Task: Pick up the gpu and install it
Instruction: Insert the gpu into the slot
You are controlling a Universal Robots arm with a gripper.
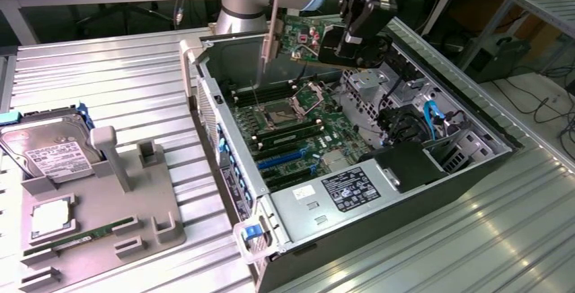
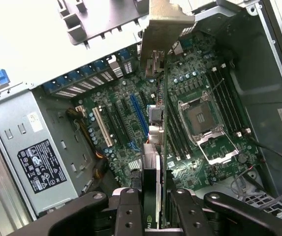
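The gpu [image 1: 303,37] hangs pinched in the claw [image 1: 329,46], carried edge-on above the open computer case [image 1: 209,98]. In the wrist view the claw [image 2: 155,216] is narrowed onto the gpu [image 2: 163,142] across board and black cooler, with the silver bracket [image 2: 166,24] at the end farthest from the claw. I judge the card light and stiff but fragile. It is best gripped across the cooler and bare board edge, away from the gold contacts. Beneath the claw lies the motherboard [image 1: 301,128], its blue slots [image 2: 140,115] just beside the card's line. The case rests on the ribbed metal bench [image 1: 108,77].
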